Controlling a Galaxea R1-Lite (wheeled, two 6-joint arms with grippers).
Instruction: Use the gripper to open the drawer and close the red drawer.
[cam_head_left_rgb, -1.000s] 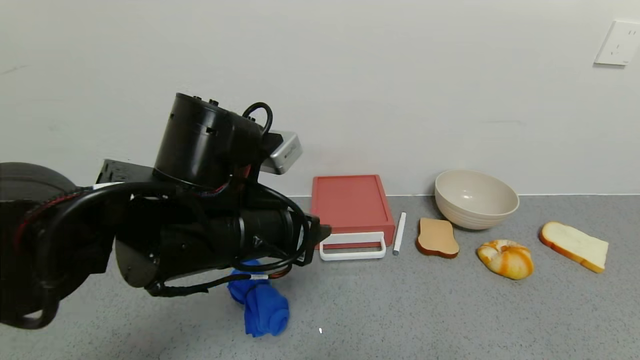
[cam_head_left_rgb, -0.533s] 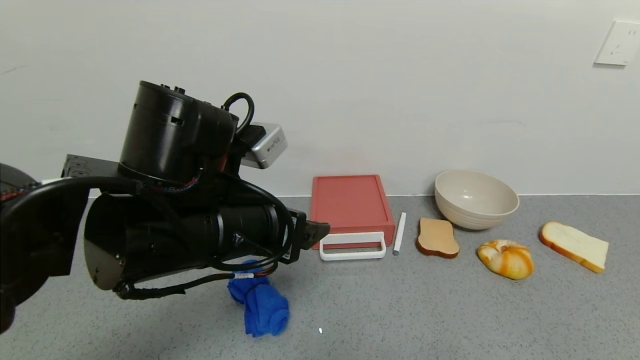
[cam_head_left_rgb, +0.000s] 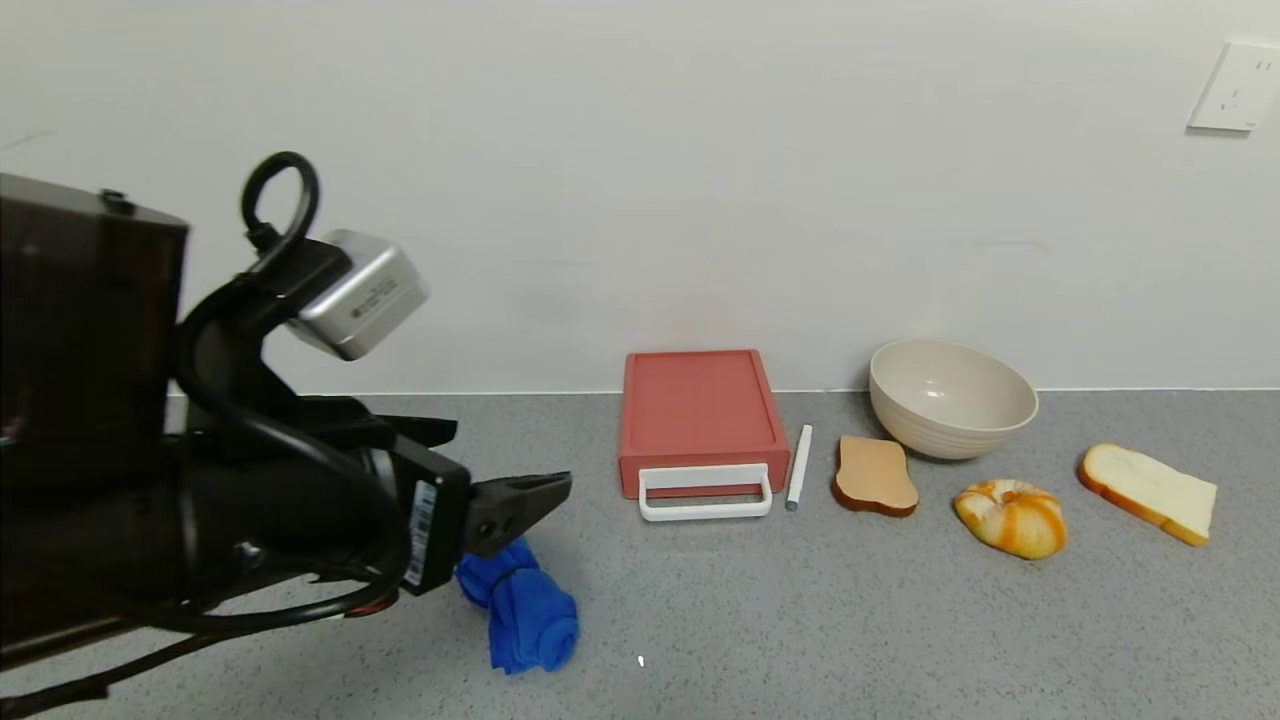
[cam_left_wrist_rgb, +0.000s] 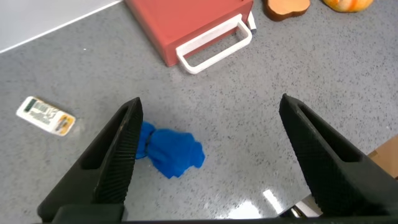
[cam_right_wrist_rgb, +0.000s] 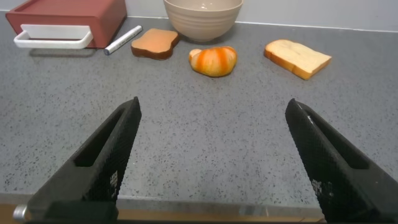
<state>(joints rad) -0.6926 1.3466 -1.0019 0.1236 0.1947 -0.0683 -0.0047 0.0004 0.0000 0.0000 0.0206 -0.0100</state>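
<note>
One left tool (cam_head_left_rgb: 540, 495) wide open, empty, barcode sticker (cam_head_left_rgb: 422, 535) unreadable, drawer (cam_head_left_rgb: 700, 420) shut.

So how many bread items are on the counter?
3: brown toast slice beside the marker, croissant right of it, white bread slice farthest right. None seems hidden.

The place looks like a staged kitchen counter: a grey speckled worktop (cam_head_left_rgb: 900, 620) against a plain white wall with a socket (cam_head_left_rgb: 1238, 86), bearing a bowl (cam_head_left_rgb: 950, 397), bread slices (cam_head_left_rgb: 1148, 492) and a croissant (cam_head_left_rgb: 1010, 516).
</note>
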